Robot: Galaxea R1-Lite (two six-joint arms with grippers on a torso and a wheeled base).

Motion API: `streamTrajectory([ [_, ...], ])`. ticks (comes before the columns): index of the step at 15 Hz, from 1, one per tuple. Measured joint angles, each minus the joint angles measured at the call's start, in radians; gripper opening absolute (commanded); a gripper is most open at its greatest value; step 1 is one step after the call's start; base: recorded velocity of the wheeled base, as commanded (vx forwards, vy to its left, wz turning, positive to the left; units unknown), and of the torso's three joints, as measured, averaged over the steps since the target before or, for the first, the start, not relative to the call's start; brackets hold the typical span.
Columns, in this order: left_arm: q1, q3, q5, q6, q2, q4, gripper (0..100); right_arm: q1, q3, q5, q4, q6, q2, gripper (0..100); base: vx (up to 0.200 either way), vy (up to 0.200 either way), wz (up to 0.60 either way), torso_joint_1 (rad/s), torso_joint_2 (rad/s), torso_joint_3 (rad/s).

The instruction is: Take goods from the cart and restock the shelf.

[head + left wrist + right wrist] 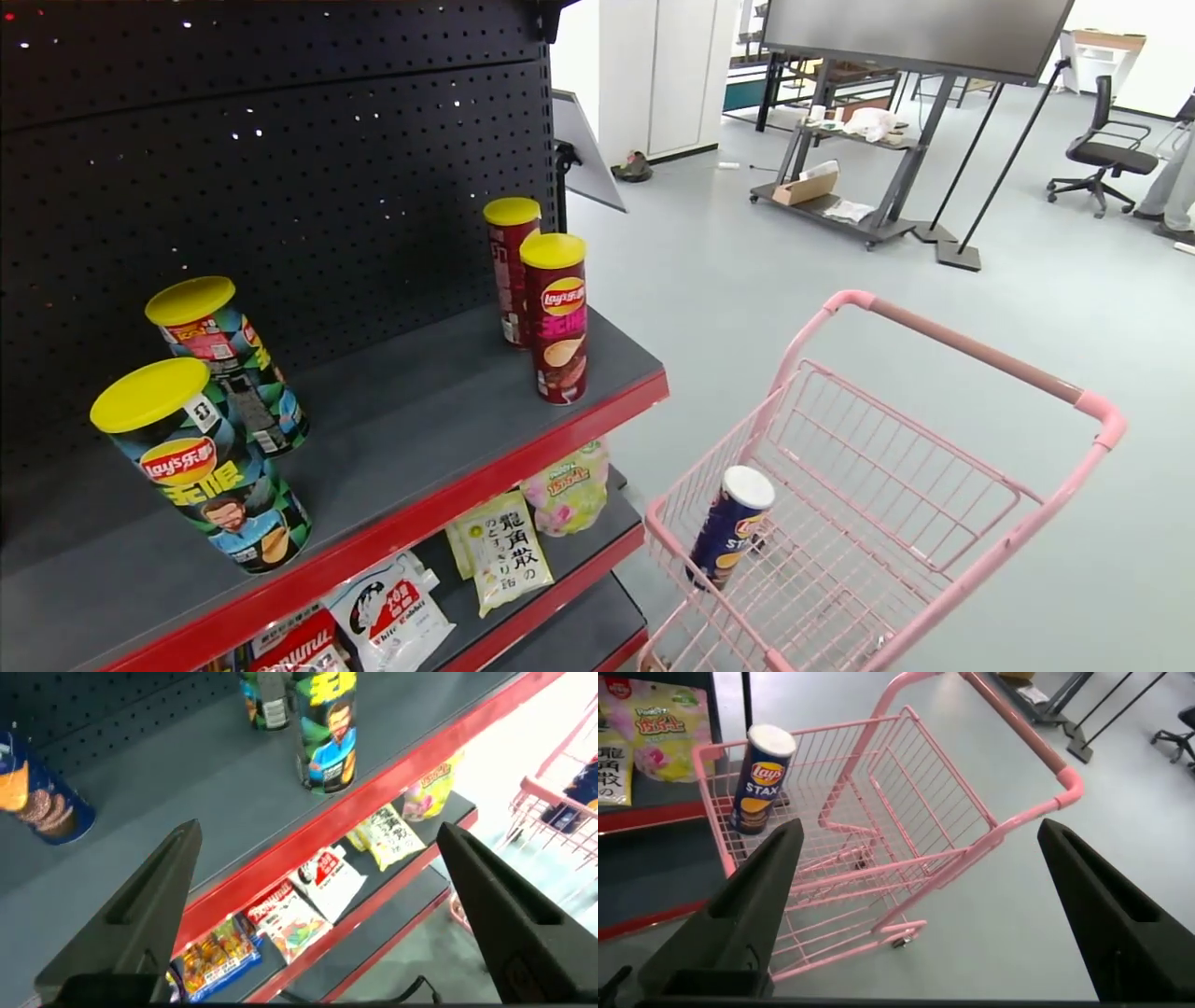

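Note:
A pink cart [971, 359] stands to the right of the shelf [420, 420]. In its near corner one blue can with a white lid [733, 523] stands upright. My right gripper [920, 826] is open short of the cart [1018, 728], with the blue can [761, 779] off to one side below it. My left gripper [318, 831] is open and empty over the shelf's red front edge [280, 873]. On the top board stand two green cans with yellow lids [201, 467] and two maroon cans [557, 317]. Another blue can [37, 793] stands on that board.
Snack bags [504, 551] lie on the lower boards under the red edge. Black pegboard [280, 140] backs the shelf. Grey floor lies open around the cart. A wheeled screen stand [840, 187] and an office chair [1106, 154] are far behind.

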Motion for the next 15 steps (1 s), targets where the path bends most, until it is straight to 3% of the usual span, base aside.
streamTrajectory([
  [15, -0.001, 0.068, -0.003, 0.000, 0.020, -0.020, 100, 0.000, 0.000, 0.000, 0.000, 0.005, 0.026, 100, 0.000, 0.000, 0.00, -0.133, 0.31, 0.181],
])
